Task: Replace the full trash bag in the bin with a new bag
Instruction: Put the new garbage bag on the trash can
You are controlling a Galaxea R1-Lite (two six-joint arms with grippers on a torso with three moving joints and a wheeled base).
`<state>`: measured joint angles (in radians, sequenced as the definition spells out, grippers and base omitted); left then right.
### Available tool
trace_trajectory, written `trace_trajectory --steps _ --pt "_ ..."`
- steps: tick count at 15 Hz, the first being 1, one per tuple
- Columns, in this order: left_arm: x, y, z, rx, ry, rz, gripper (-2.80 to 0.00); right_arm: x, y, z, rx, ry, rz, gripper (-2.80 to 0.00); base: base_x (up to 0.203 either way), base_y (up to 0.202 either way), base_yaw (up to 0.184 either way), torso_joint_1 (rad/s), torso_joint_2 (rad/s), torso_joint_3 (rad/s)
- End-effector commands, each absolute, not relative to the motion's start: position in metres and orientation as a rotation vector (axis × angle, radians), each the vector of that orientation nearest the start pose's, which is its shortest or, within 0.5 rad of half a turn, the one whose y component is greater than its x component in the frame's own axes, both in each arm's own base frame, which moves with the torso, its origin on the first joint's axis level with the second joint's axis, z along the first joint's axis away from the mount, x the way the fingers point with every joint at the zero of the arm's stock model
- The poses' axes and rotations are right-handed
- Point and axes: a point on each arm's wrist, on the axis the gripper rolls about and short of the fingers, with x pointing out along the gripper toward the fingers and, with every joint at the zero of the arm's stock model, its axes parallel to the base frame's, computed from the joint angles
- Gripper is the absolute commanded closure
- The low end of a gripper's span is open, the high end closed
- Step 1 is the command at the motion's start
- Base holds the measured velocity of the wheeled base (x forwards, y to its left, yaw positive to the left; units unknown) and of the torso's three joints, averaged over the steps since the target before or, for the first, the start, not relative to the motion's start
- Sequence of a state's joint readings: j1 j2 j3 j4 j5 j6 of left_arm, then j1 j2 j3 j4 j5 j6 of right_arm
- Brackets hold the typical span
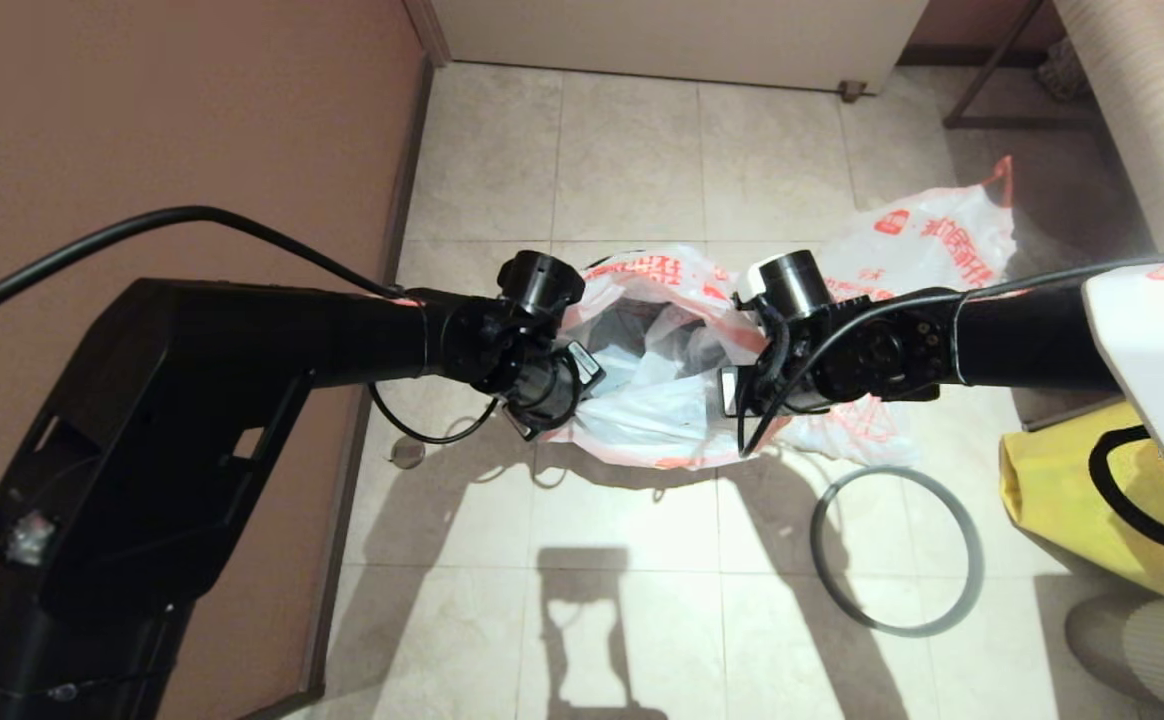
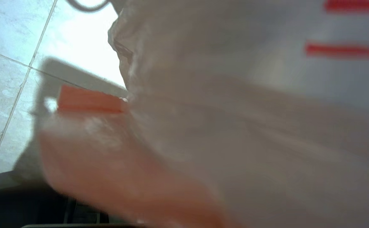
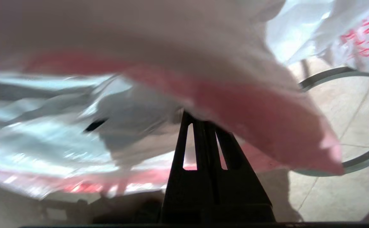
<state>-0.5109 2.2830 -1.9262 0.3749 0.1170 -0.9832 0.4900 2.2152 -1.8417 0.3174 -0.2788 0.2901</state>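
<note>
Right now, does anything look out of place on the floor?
Yes. The bin's grey ring lies loose on the tiles, off the bin. A printed bag sprawls behind the right arm. Both arms hold another bag open between them.

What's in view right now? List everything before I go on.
full bag: one, white with red print, centre, mouth spread between both claws
bin: one, dark, mostly hidden beneath the full bag
new bag: one, white with red print, on the floor behind the right arm
ring: one, grey, flat on the floor, front right
yellow bag: one, right edge
floor: beige tiles
wall: brown, left
left claw: black, at the full bag's left rim
right claw: black, shut on the full bag's right rim
</note>
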Motion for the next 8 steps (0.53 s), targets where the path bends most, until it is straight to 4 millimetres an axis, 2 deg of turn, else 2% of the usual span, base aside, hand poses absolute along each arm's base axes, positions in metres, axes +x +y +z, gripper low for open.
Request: trace_trajectory --steps 1,5,8 --pt "0.403 -0.224 0.171 -0.709 0.81 0.0 0.0 0.411 0.206 0.172 0.007 0.659 0.077 0.0 0.0 0.0 0.0 0.0 0.0 0.0" --pt "0.4 -0.227 0.168 -0.699 0.821 -0.005 0.0 0.424 0.207 0.174 0.003 0.607 0.031 0.0 0.0 0.0 0.0 0.0 0.0 0.0" --pt "0.39 -0.242 0.159 -0.666 0.858 -0.023 0.0 0.432 0.202 0.182 0.03 0.527 0.015 0.0 0.0 0.0 0.0 0.0 0.0 0.0"
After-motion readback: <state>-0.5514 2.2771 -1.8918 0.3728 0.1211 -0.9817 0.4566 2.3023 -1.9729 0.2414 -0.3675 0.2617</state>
